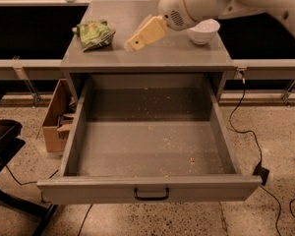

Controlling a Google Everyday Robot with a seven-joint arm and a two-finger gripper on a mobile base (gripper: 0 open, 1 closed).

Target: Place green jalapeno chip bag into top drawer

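Observation:
The green jalapeno chip bag (94,34) lies crumpled on the grey cabinet top (152,55), at its left side. My gripper (133,43) hangs over the cabinet top a little to the right of the bag, apart from it, on the end of the white arm that comes in from the upper right. The top drawer (150,188) is pulled fully out toward the camera. Its speckled grey floor is bare and its black handle (151,196) sits at the middle of the front panel.
A white bowl (203,31) stands on the cabinet top's right side, partly behind the arm. A cardboard box (57,116) sits on the floor left of the drawer. A black chair base (5,146) is at far left. Cables (246,132) run on the floor at right.

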